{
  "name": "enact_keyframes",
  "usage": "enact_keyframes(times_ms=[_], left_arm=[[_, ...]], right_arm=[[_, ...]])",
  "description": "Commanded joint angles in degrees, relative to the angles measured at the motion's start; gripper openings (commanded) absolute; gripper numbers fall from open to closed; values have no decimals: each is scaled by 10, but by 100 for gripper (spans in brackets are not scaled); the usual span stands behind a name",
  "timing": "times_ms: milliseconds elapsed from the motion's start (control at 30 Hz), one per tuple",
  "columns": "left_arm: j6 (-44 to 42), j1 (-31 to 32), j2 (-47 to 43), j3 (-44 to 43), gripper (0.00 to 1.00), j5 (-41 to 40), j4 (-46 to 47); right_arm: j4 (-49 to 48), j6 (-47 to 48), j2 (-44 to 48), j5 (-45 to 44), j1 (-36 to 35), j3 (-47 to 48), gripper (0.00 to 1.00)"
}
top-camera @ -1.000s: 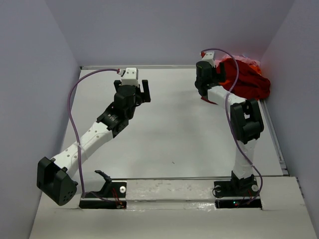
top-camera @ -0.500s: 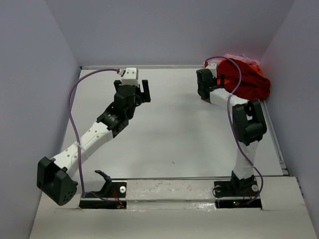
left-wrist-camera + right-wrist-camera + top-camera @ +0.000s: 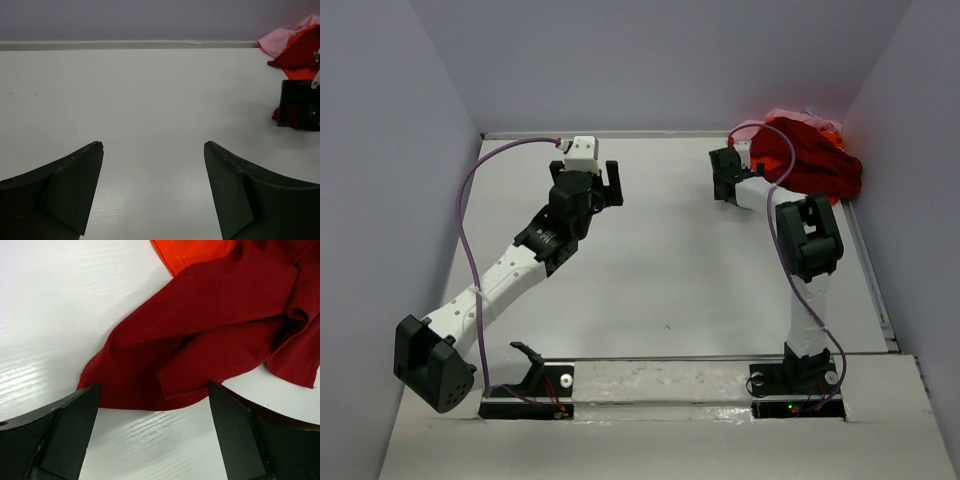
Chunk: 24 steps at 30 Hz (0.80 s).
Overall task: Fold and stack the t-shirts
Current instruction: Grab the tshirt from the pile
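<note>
T-shirts [image 3: 815,160]: all three lie in one crumpled heap at the counter's [image 3: 670,260] far right corner, with the maroon shirt [image 3: 210,325] over the orange shirt [image 3: 195,250] and the pink shirt [image 3: 282,40] behind. None folded, no stack begun; whole task outstanding. Right jaws apart, low at the maroon edge, gripping nothing. Left jaws apart, mid-counter, well apart from heap.

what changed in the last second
The right gripper moved down well toward the table as its wrist swung back toward the arm's base. It is now open at the edge of the maroon t-shirt, gripping nothing. The left gripper, open, the orange t-shirt and the pink t-shirt stayed put.
</note>
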State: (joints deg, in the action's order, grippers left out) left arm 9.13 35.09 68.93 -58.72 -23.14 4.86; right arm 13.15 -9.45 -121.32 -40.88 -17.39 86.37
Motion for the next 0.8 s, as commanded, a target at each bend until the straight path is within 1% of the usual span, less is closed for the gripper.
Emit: enact_keyframes(times_ms=[0, 67, 133, 200, 300, 367, 433, 467, 633, 733, 767], left_arm=[[1, 2, -3, -9, 91, 3, 16], [1, 3, -1, -10, 91, 3, 16], [1, 2, 0, -10, 91, 4, 16], [1, 3, 1, -9, 91, 3, 16], [1, 2, 2, -10, 91, 4, 16], [0, 2, 3, -10, 91, 4, 16], [0, 3, 3, -10, 91, 4, 16], [0, 2, 3, -10, 91, 4, 16], [-1, 2, 5, -10, 91, 4, 16], [0, 3, 5, -10, 91, 5, 16], [-1, 3, 5, -9, 91, 4, 17]], right_arm=[[41, -30, -14, 5, 12, 56, 94], [56, -32, -21, 9, 18, 68, 92], [58, -34, -23, 11, 24, 74, 88], [58, -38, -22, 16, 24, 75, 80], [58, -39, -21, 16, 30, 74, 72], [58, -40, -21, 17, 30, 75, 61], [58, -42, -20, 16, 30, 74, 56], [59, -42, -20, 13, 30, 73, 51], [58, -43, -17, 8, 30, 71, 45], [58, -45, -16, 7, 30, 70, 39], [58, -45, -16, 5, 30, 68, 35]])
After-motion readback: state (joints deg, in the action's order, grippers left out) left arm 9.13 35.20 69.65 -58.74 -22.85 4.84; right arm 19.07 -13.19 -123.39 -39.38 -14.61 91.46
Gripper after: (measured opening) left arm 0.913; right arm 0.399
